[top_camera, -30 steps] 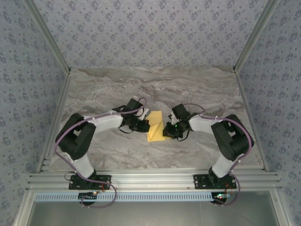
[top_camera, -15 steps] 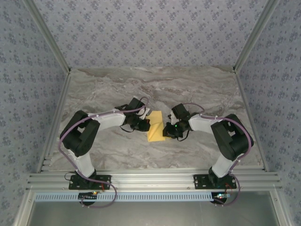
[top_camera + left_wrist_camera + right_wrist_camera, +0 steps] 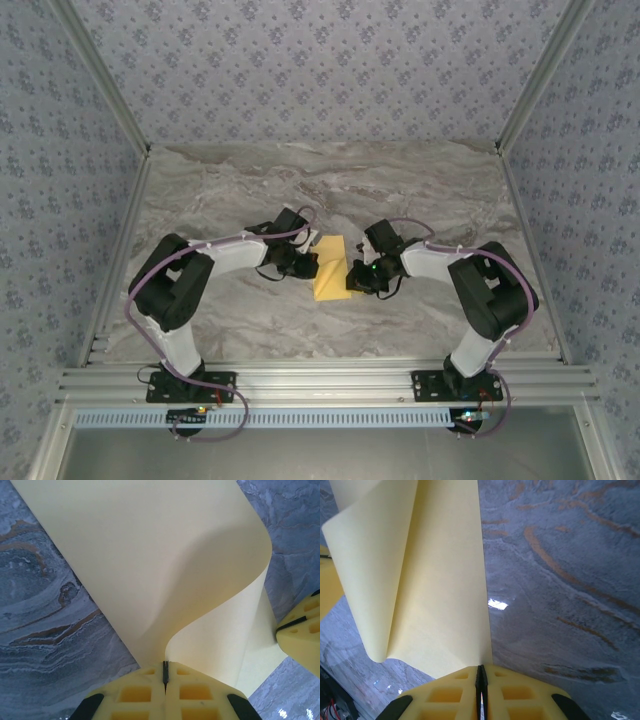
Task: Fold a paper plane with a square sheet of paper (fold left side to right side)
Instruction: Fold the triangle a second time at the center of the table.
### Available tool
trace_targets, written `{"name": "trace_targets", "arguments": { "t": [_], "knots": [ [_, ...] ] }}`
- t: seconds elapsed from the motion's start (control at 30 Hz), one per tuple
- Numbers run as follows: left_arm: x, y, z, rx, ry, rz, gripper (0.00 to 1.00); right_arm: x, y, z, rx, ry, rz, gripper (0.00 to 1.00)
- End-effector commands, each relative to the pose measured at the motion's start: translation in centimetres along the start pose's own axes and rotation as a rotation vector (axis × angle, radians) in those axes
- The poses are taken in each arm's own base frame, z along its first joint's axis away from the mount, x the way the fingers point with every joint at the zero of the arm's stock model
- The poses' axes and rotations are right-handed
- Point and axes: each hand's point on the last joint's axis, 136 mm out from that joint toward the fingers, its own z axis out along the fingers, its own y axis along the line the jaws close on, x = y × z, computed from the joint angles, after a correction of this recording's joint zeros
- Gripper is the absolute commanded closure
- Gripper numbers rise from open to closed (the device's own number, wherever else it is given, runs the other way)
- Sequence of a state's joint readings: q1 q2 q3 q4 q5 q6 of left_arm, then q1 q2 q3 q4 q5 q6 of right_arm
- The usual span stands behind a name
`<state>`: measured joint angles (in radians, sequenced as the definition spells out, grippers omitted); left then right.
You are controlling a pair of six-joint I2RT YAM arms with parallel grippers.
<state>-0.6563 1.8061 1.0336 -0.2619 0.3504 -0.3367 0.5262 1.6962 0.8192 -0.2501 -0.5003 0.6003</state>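
Observation:
The square sheet of paper (image 3: 332, 268) is plain yellow and sits on the marble table between both arms. In the left wrist view the sheet (image 3: 150, 555) rises off the table and curls over to the right in a loose bend with no sharp crease. My left gripper (image 3: 165, 669) is shut on the sheet's left edge. My right gripper (image 3: 480, 674) is slightly open on the sheet (image 3: 435, 580) at its right edge. From above, the left gripper (image 3: 314, 265) and right gripper (image 3: 352, 272) face each other across the sheet. Both right fingers show in the left wrist view.
The grey marble tabletop (image 3: 330, 190) stretches behind the arms to the patterned back wall. Aluminium rails (image 3: 320, 380) run along the near edge, and slanted rails bound the left and right sides. Purple cables loop along both arms.
The left arm's elbow has shifted a little to the right and its gripper has edged toward the sheet. The right arm and the sheet look unmoved.

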Motion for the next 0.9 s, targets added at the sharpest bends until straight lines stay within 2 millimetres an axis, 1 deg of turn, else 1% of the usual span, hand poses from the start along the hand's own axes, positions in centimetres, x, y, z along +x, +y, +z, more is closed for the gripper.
{"name": "trace_targets", "arguments": {
  "t": [0.0, 0.2, 0.43, 0.53, 0.67, 0.87],
  "knots": [
    [-0.6, 0.4, 0.5, -0.011, -0.008, 0.017, 0.97, 1.8, -2.6, 0.7, 0.112, 0.067, 0.028, 0.86],
    [-0.7, 0.4, 0.8, -0.01, -0.009, 0.013, 0.97, 1.8, -2.6, 0.8, 0.115, 0.072, 0.027, 0.86],
    [-0.6, 0.9, 0.8, -0.035, -0.006, 0.018, 0.97, 1.8, -2.7, 0.8, 0.12, 0.076, 0.025, 0.86],
    [-0.3, 1.1, 1.0, -0.038, 0.001, 0.015, 0.97, 1.6, -2.3, 0.7, 0.102, 0.068, 0.02, 0.86],
    [0.0, 1.2, 1.1, -0.041, 0.011, 0.014, 0.97, 0.5, -0.7, 0.1, 0.036, 0.025, -0.004, 0.87],
    [0.1, 1.4, 1.0, -0.052, 0.012, 0.019, 0.97, -2.2, 3.3, -2.2, -0.12, -0.101, -0.069, 0.87]
  ]
}}
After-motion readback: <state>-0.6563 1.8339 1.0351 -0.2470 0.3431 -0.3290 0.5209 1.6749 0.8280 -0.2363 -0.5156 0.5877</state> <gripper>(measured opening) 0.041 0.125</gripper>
